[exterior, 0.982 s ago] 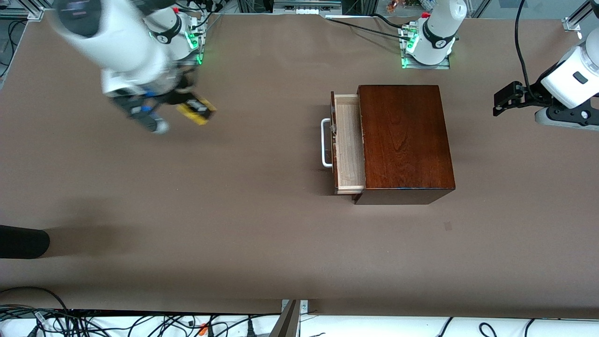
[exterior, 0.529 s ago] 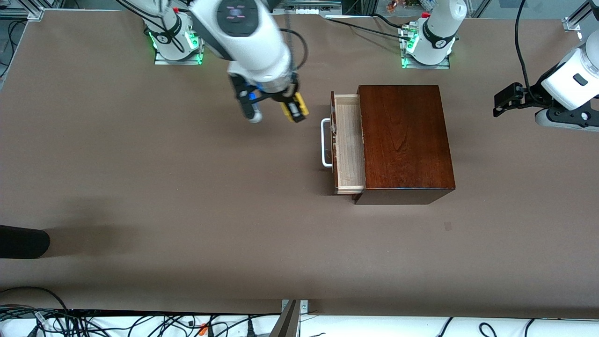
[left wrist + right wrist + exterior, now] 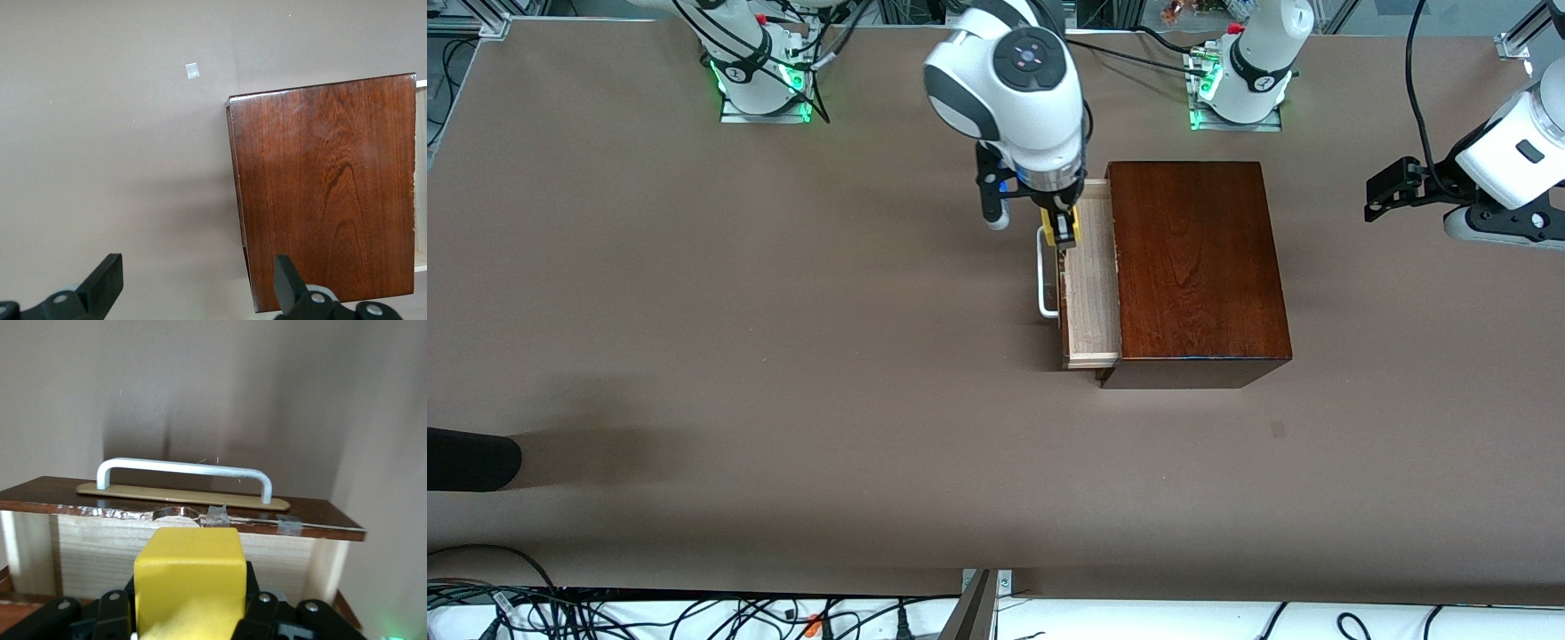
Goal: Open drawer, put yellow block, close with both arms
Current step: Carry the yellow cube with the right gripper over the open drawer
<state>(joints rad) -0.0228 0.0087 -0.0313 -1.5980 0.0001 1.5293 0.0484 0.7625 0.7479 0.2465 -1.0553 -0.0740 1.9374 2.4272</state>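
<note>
A plain brown table [image 3: 783,356] carries 1 dark polished wooden box [image 3: 1196,267], set toward my left arm's end. Its drawer [image 3: 1092,293] stands pulled out toward my right arm's end, pale wood showing inside, the white bar handle [image 3: 1043,271] on its front.

My right gripper [image 3: 1062,229] hangs over the drawer's front edge, at the end farther from the front camera, jaws clenched on the yellow block [image 3: 189,577]. In the right wrist view the block fills the space between the jaws, with the drawer front and handle just ahead of it. The block is not yet in the drawer.

Handling, as I judge it: the block looks rigid, light and smooth-faced, so a pinch on 2 flat parallel sides suits it, and a modest squeeze should do. Dropped from low over the pale floor, it should neither break nor roll far. The drawer appears stiff; the handle's middle is the natural hold, and the flat front takes a push.

My left gripper [image 3: 193,293] waits with jaws spread, over the table beside the box.
</note>
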